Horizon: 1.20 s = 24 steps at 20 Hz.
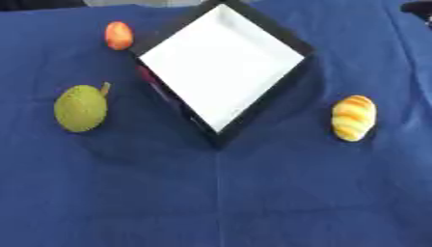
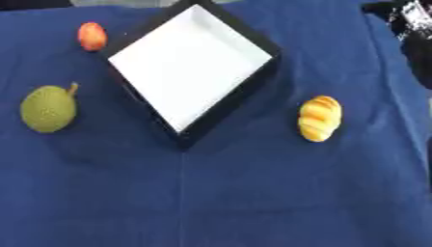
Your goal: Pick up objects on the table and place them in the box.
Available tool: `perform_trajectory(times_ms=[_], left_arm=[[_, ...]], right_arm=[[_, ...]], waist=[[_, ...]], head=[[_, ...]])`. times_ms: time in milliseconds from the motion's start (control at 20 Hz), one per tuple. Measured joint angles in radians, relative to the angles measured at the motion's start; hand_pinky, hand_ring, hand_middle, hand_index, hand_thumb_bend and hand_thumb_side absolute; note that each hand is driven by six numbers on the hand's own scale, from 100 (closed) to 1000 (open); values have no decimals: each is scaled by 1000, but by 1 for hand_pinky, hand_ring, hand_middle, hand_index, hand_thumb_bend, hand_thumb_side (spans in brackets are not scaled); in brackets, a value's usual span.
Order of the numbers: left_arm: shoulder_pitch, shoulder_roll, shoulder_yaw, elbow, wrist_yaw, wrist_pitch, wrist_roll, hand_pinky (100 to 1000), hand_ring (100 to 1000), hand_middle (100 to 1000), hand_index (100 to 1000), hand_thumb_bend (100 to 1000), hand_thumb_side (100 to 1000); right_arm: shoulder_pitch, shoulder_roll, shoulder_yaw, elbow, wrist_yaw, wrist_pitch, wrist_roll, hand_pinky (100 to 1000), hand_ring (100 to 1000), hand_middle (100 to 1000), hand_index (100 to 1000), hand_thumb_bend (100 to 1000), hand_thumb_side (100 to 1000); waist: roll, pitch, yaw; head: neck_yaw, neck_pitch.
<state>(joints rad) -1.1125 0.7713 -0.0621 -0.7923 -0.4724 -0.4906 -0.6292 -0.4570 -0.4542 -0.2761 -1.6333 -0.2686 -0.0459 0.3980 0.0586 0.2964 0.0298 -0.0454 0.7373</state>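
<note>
- desk (image 1: 253,202) covered in a blue cloth, a crease running down the middle from the box's near corner
- box (image 1: 285,34), black walls, white floor, sits turned like a diamond at top centre, one corner pointing at the viewer; nothing lying on the white floor
- a reddish streak shows on the box's left outer wall, cannot tell what it is
- small orange-red fruit (image 1: 119,35) lies on the cloth left of the box, near its upper left side, not touching it
- round green fruit (image 1: 81,108) with a short brownish stem pointing up-right, further down on the left, well apart from the box
- yellow bread roll (image 1: 353,117) with orange stripes lies right of the box, upright in view, apart from the box wall
- all three things are on the cloth outside the box
- right arm (image 2: 411,19): a dark and silver part shows at the top right corner in the right eye view, over the cloth edge; cannot tell whether it is the hand or how the fingers stand
- left hand shows in neither view
</note>
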Motion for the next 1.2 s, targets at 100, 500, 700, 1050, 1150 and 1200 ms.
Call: perform_trajectory(times_ms=[100,500,700,1050,1150,1200], left_arm=[[-28,-34,-6,47,-64,-18,18,911,870,880,967,580,100],[-83,-140,-9,156,-204,-74,74,893,857,866,951,547,100],[-96,-168,-9,176,-222,-87,87,878,847,856,942,523,100],[-119,-184,-8,194,-211,-88,88,862,848,875,918,454,100],[-127,-184,-5,199,-195,-82,82,861,853,885,906,417,100],[-131,-184,-2,201,-186,-77,77,854,851,885,895,400,100]], right_arm=[[0,0,0,2,0,-1,2,1000,786,751,877,100,576],[-1,0,6,3,0,3,8,1000,785,750,877,100,577],[-8,0,8,3,0,2,11,1000,785,749,877,100,578],[-15,1,12,3,1,2,16,1000,784,748,877,100,582],[-18,1,12,3,4,2,17,1000,784,747,877,100,584],[-18,1,12,3,6,1,18,1000,784,747,877,100,587]], waist=[[0,0,-3],[1,-2,-15],[1,-2,-20],[2,-2,-35],[7,-1,-38],[9,-1,-40]], head=[[3,5],[14,7],[18,5],[22,-12],[23,-13],[23,-16]])
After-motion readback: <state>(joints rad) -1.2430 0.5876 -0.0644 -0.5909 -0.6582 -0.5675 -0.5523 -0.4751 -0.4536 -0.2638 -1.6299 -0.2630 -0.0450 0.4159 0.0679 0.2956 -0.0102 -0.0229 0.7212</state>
